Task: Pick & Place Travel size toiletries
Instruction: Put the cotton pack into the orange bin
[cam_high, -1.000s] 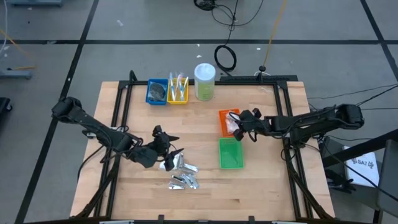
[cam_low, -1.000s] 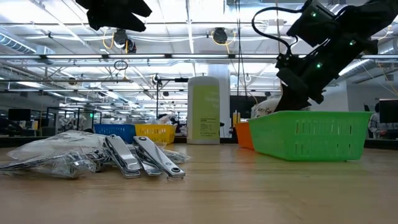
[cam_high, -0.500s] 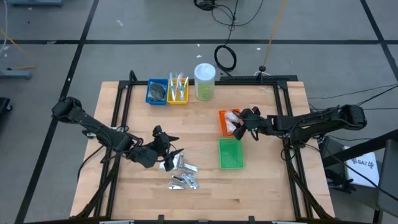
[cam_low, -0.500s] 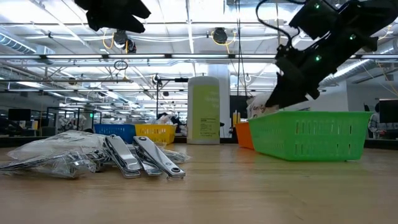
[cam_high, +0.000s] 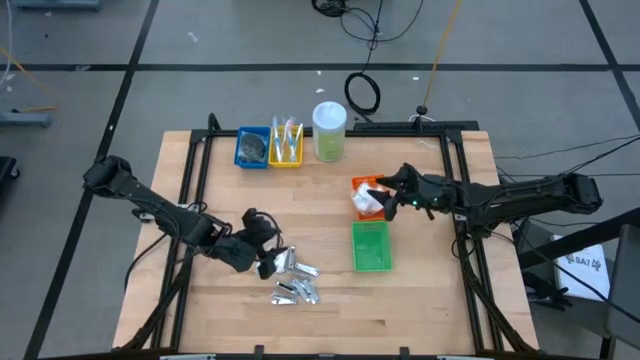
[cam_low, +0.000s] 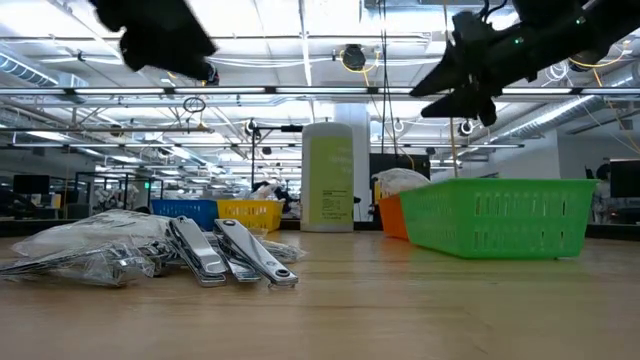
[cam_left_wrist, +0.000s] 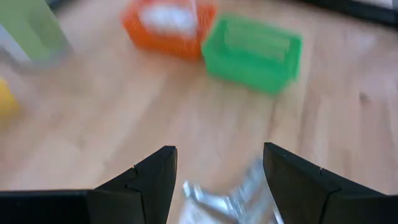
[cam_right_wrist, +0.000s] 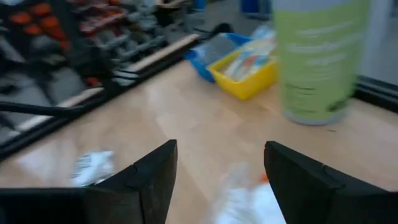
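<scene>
Right jaws (cam_high: 392, 192): spread wide, holding nothing, raised above the orange tray (cam_high: 364, 185) at its edge. White crinkly packets (cam_high: 366, 203) lie inside that tray. Left jaws (cam_high: 268, 262): likewise parted and empty, positioned high above the pile of silvery nail clippers on the table (cam_high: 420, 290), well apart from the orange tray. The green tray (cam_high: 371, 246) sits just beside the orange tray. The blue tray (cam_high: 251, 148), yellow tray (cam_high: 286, 146) and white-lidded jar (cam_high: 328, 131) stand in a row at the table's far edge.
</scene>
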